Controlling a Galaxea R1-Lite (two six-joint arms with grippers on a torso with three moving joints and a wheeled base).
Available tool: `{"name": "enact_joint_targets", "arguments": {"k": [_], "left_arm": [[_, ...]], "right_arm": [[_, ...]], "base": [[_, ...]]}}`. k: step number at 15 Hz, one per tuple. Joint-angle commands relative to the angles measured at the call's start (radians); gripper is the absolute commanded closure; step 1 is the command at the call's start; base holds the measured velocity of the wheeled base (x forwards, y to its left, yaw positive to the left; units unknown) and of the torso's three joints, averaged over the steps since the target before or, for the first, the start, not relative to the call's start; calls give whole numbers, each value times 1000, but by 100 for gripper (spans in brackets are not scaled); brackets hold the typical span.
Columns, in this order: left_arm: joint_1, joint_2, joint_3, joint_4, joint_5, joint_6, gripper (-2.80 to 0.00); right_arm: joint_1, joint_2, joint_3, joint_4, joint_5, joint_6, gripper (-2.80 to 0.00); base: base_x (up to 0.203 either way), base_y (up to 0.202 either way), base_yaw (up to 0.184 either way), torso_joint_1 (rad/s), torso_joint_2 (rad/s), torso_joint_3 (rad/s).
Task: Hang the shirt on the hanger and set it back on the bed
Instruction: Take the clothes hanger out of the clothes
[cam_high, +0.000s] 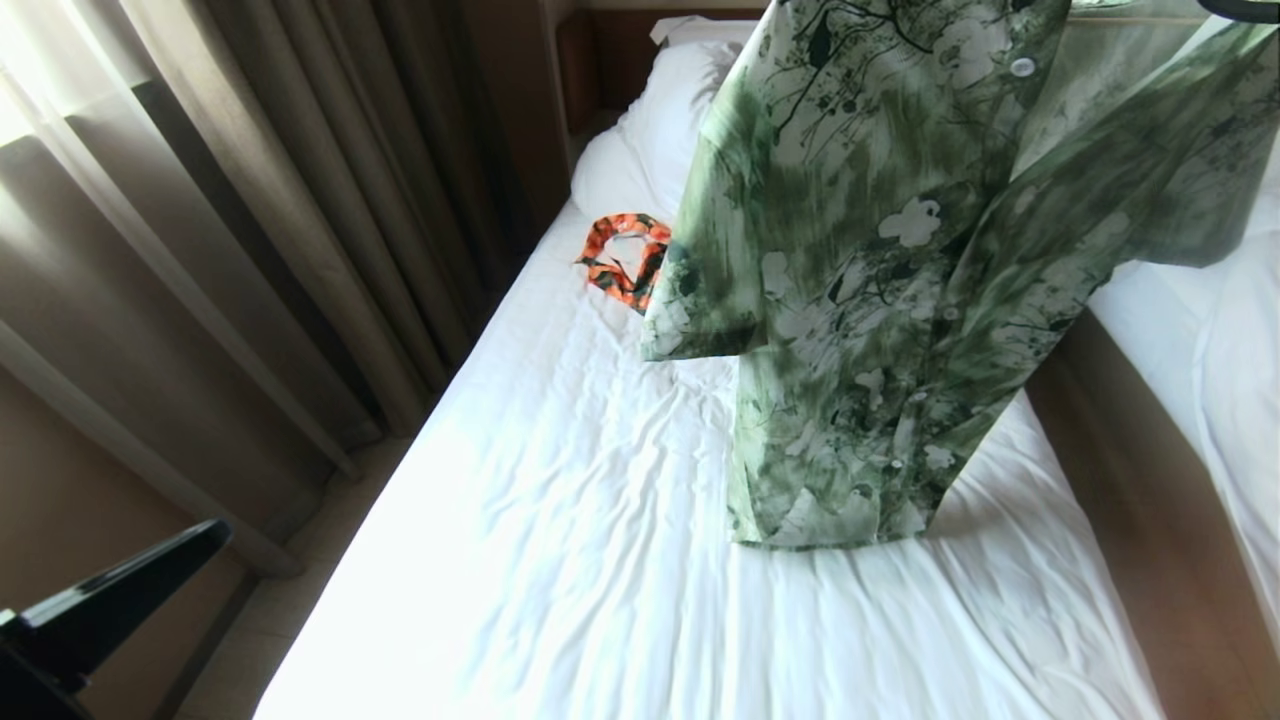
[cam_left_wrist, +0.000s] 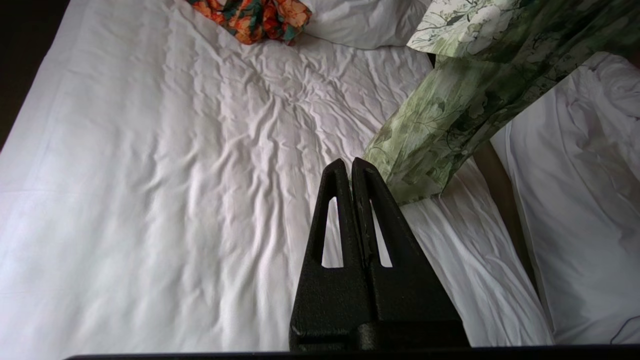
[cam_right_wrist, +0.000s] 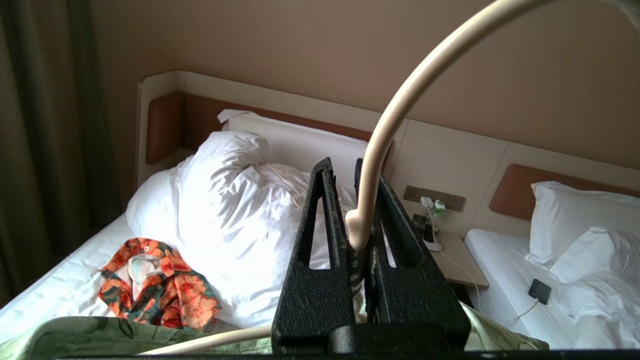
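The green flowered shirt (cam_high: 900, 270) hangs in the air over the right half of the bed (cam_high: 560, 520), its hem low near the sheet. It sits on the cream hanger (cam_right_wrist: 400, 105), whose neck is pinched between my right gripper's (cam_right_wrist: 342, 165) shut fingers; the hook arcs up above them. A shoulder bar and shirt cloth (cam_right_wrist: 75, 335) show below the gripper. My left gripper (cam_left_wrist: 350, 162) is shut and holds nothing. It hovers well to the left of the shirt's hem (cam_left_wrist: 430, 150), and shows low at the left in the head view (cam_high: 210, 532).
An orange patterned garment (cam_high: 625, 255) lies by the bunched duvet (cam_right_wrist: 235, 215) near the headboard. A second bed (cam_high: 1200, 330) stands to the right across a narrow gap, with a nightstand (cam_right_wrist: 460, 260) between the heads. Curtains (cam_high: 250, 200) hang along the left.
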Motion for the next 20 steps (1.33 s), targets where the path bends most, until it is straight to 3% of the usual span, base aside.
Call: {"name": "enact_joint_targets", "arguments": {"k": [1,14,20], "left_arm": [[0,-58,-17,35,0,-2,0],[-3,-73,-36,46,-7,0,0],[-7,16,-148,41,-50,-3,0]], "right_arm": [[1,-10,0,-1,-2,-3,0],[10,-34,3,28,-2,-10,0],[12,-31,3,44,0,-10,0]], "base": [[0,0,0,0,0,0],[0,0,0,0,0,0],[0,0,0,0,0,0]]}}
